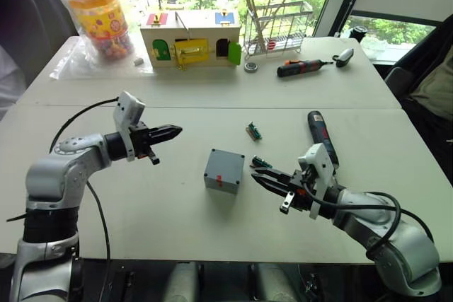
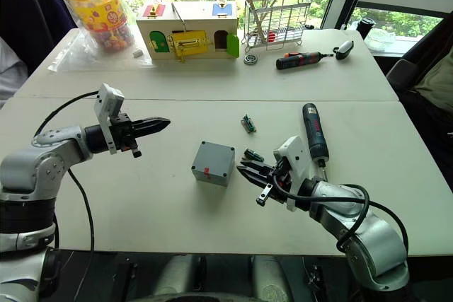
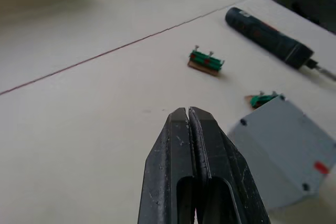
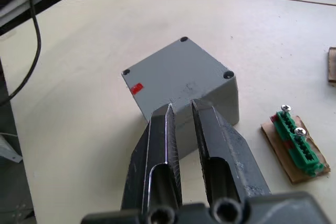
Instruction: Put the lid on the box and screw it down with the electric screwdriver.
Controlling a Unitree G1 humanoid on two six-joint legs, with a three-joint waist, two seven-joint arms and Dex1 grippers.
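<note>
While the right gripper (image 4: 181, 109) has its two fingers a narrow gap apart and aimed at the near side of the box (image 1: 224, 170), the left gripper (image 3: 188, 115) has its fingers pressed together with nothing between them, hanging above bare table off to the box's left. The box sits mid-table between the two arms with the lid (image 4: 177, 71) looking already seated on top: there are screw holes in the corners and a little red mark on its top. So I'd guess the step in hand is the screwing-down. The electric screwdriver (image 1: 322, 136) lies on the table (image 1: 177, 111) just beyond the right arm, well apart from the box. Two small green terminal blocks (image 4: 295, 141) lie near the box, and one is right beside the right fingers, so I'd steer wide of it. To do this well, I'd pin the box with the left so it can't spin, then grab the driver round its thick body and drop the bit straight into a corner hole.
</note>
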